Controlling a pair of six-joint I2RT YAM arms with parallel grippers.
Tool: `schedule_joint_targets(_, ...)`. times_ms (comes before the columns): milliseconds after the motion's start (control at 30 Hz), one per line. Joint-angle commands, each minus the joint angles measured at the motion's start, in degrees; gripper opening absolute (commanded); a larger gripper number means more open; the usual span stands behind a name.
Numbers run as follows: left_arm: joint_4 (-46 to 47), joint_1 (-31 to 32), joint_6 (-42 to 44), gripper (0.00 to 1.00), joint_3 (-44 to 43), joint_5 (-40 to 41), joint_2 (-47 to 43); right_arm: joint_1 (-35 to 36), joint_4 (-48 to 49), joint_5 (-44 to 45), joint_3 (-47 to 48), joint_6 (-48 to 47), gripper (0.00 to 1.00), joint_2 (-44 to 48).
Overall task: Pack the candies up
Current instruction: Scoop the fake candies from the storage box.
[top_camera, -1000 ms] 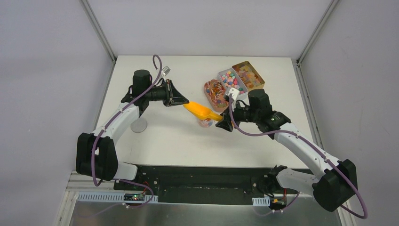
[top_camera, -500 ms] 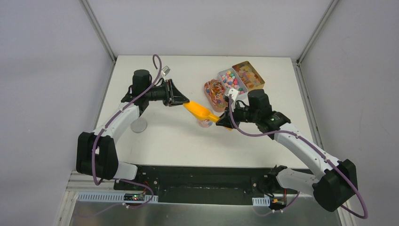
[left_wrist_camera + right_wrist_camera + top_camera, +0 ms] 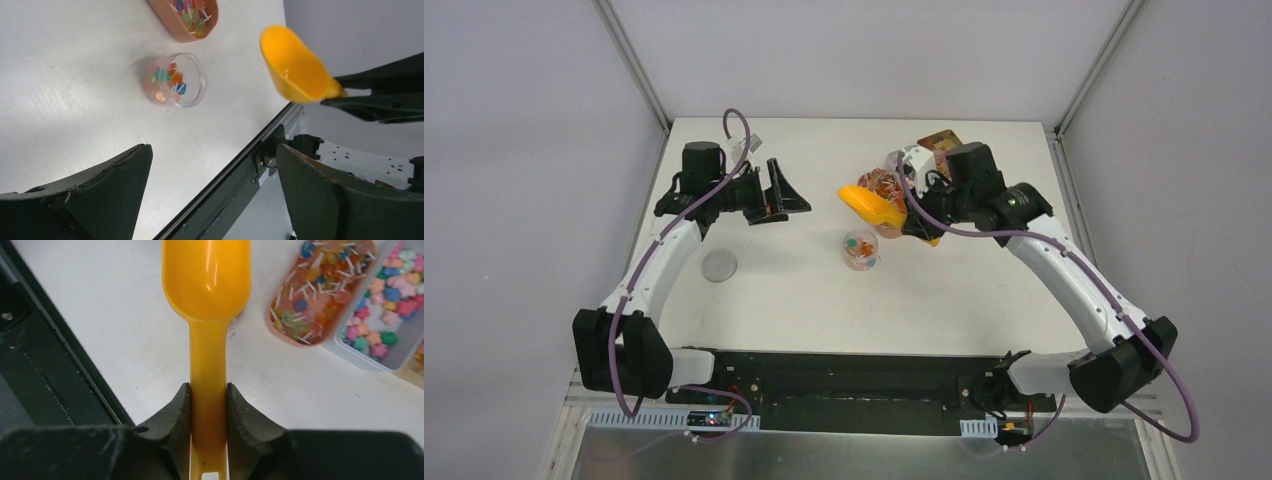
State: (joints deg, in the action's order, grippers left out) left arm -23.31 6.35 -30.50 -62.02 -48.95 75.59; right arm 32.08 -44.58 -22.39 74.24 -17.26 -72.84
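Well, from above I see my right pincer point(image 3: 914, 222) pinching the orange scoop point(image 3: 871, 203) near the peach oval dish point(image 3: 882, 183), while my left pincer point(image 3: 790, 187) hangs spread, well apart from the clear cup point(image 3: 860, 250) on the tabletop point(image 3: 764, 290). My left wrist view frames that cup (a few coloured sweets inside) and the scoop's empty bowl. The right wrist view shows both fingers point(image 3: 175, 415) pressed on the handle, with the candies point(image 3: 387, 300) lying in a clear tray point(image 3: 405, 347) just beside the dish.
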Motion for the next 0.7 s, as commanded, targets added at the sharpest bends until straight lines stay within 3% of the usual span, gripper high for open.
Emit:
schedule_joint_targets(0, -8.54, 0.07, 10.16, 0.99, 0.35, 9.15, -6.49, -1.28, -16.56, 13.48, 12.97, -3.05, 0.00, -6.62)
schedule_joint_targets(267, -10.09, 0.08, 11.66, 0.99, 2.24, 14.75, -10.07, -4.99, -36.00, 28.24, 35.03, -4.03, 0.00, -27.06)
schedule_joint_targets(433, -9.64, -0.27, 9.76, 0.99, -0.23, 11.43, -6.41, -5.75, -42.84, 32.49, 48.92, -4.65, 0.00, -38.72)
schedule_joint_targets(533, -7.73, -0.27, 8.16, 0.92, -1.52, 9.42, -3.95, -6.26, -46.76, 34.46, 57.27, -5.12, 0.00, -44.99)
schedule_joint_targets(667, -1.67, -0.28, 1.78, 0.83, -1.26, 10.97, -0.52, -6.99, -48.15, 37.18, 61.72, -5.24, 0.00, -49.48)
